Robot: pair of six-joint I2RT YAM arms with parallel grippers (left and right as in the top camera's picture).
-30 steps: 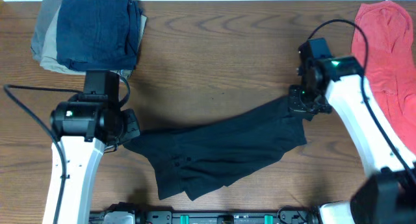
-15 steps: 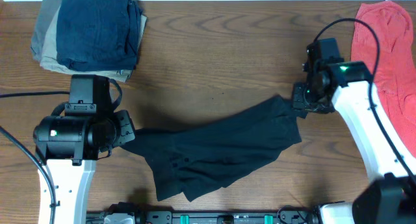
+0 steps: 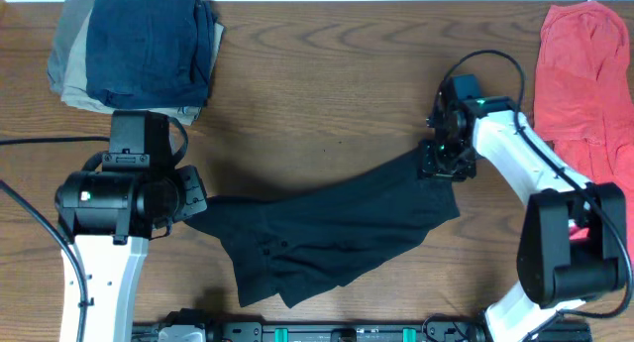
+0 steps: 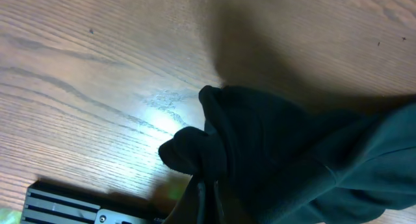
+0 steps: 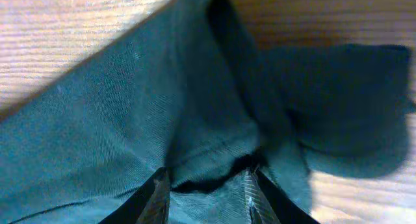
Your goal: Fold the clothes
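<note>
Table: wood grain, filling my overhead view.
Clothes: one black garment, crumpled, lying in the near middle of the table; it stretches from near left up to a corner farther right.
Folded stack: navy piece on khaki, far left corner, well apart from the black garment.
Red-pink shirt: far right edge, spread loosely.
Left gripper: clenched on the garment's bunched left end, as I see it from the wrist.
Right gripper: released, fingers parted over the garment's right corner, with cloth between them.
</note>
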